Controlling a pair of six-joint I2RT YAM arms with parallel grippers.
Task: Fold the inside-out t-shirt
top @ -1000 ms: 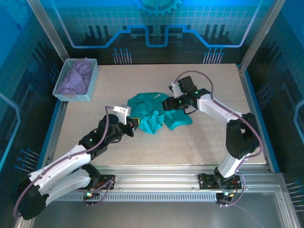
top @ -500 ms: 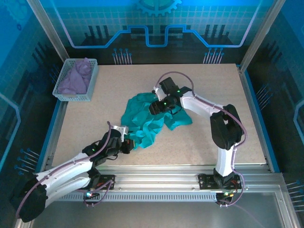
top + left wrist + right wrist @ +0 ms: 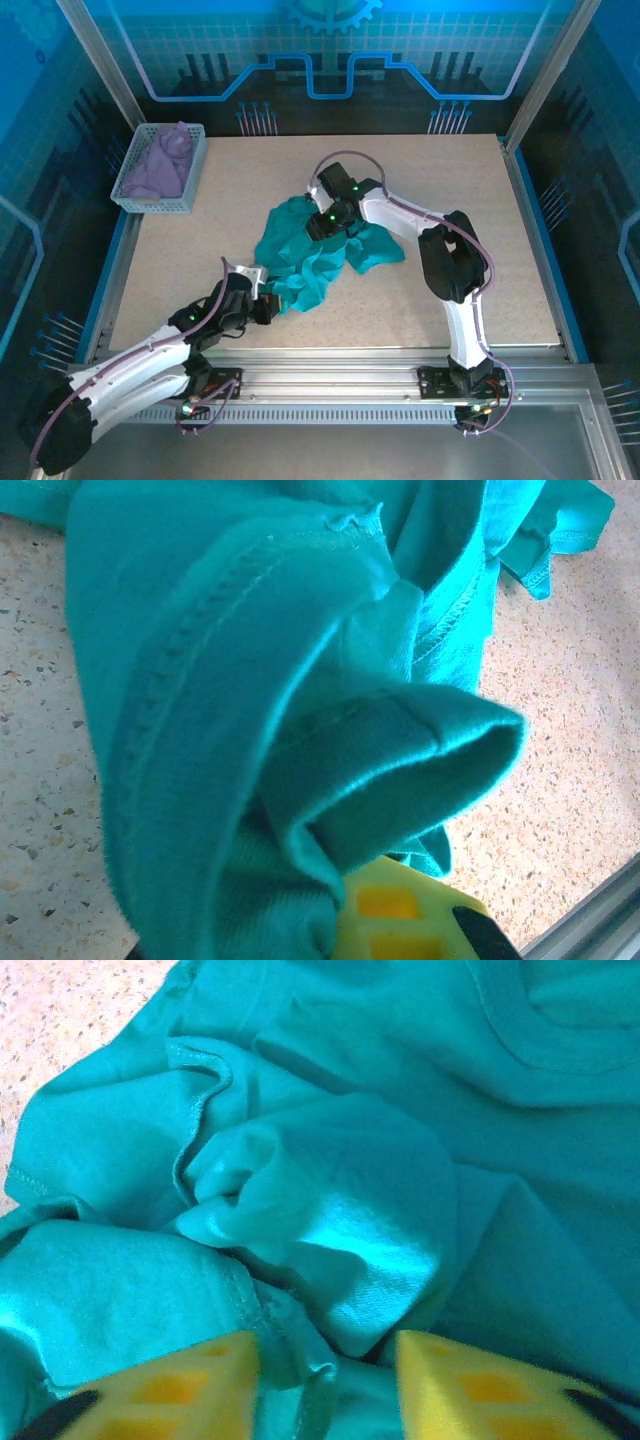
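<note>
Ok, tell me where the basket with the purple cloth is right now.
In the top external view, the basket sits at the far left corner of the table, holding the lavender cloth, well apart from the teal t-shirt at mid-table.

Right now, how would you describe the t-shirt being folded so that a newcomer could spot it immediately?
Start at the speckled beige table and look to its middle. The t-shirt lies there crumpled, a plain teal-green heap of fabric. The other cloth is lavender-purple and sits bundled in the grey basket at the far left corner, apart from the shirt.
</note>
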